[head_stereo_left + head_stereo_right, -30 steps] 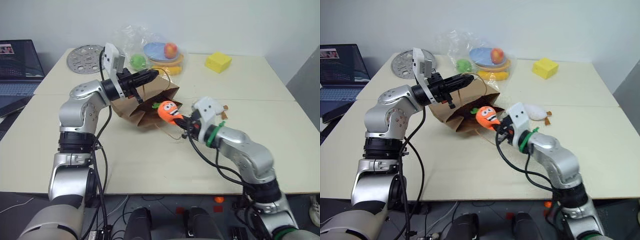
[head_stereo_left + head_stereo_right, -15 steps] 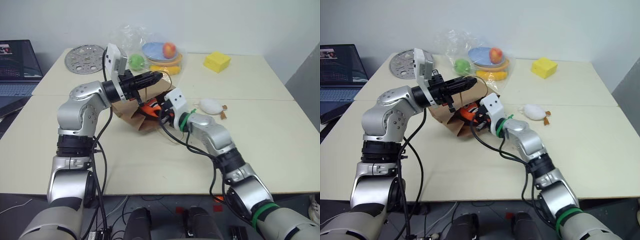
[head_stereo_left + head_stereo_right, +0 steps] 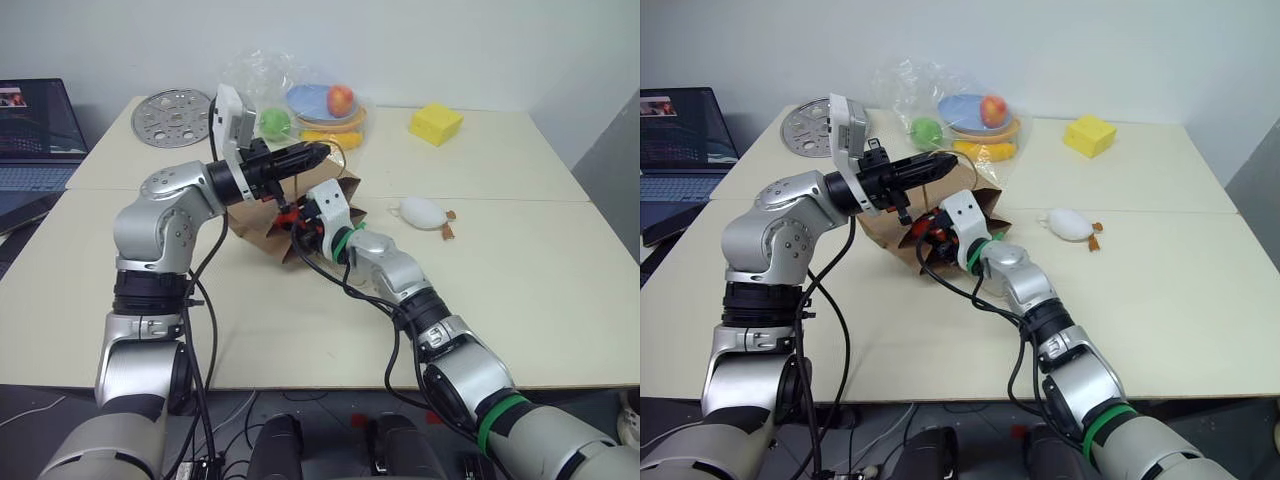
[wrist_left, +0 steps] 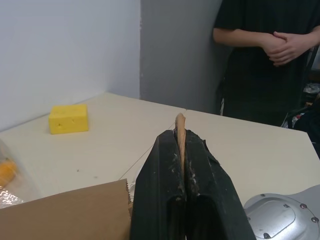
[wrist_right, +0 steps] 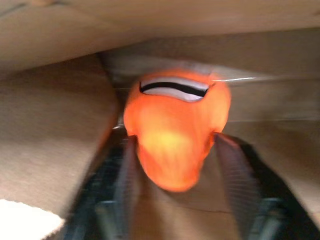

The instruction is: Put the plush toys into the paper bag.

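The paper bag (image 3: 252, 224) lies on its side on the table, its mouth facing right. My left gripper (image 3: 312, 154) is shut on the bag's thin paper handle (image 4: 180, 131) and holds the upper lip up. My right gripper (image 3: 296, 222) reaches into the mouth. In the right wrist view the orange carrot plush (image 5: 175, 120) sits inside the brown bag walls (image 5: 50, 125), between my right fingers (image 5: 121, 170), which stand apart on either side of it. The white oval plush (image 3: 422, 211) lies on the table to the right of the bag, untouched.
A clear plastic bag of fruit (image 3: 310, 100) stands right behind the paper bag. A yellow block (image 3: 435, 124) is at the back right, a round metal disc (image 3: 170, 117) at the back left, a laptop (image 3: 35, 130) far left. A person (image 4: 265, 50) stands beyond the table.
My right arm swung left and forward, carrying the carrot from the table's middle into the bag's mouth, and its fingers have spread. The left gripper kept its hold on the handle.
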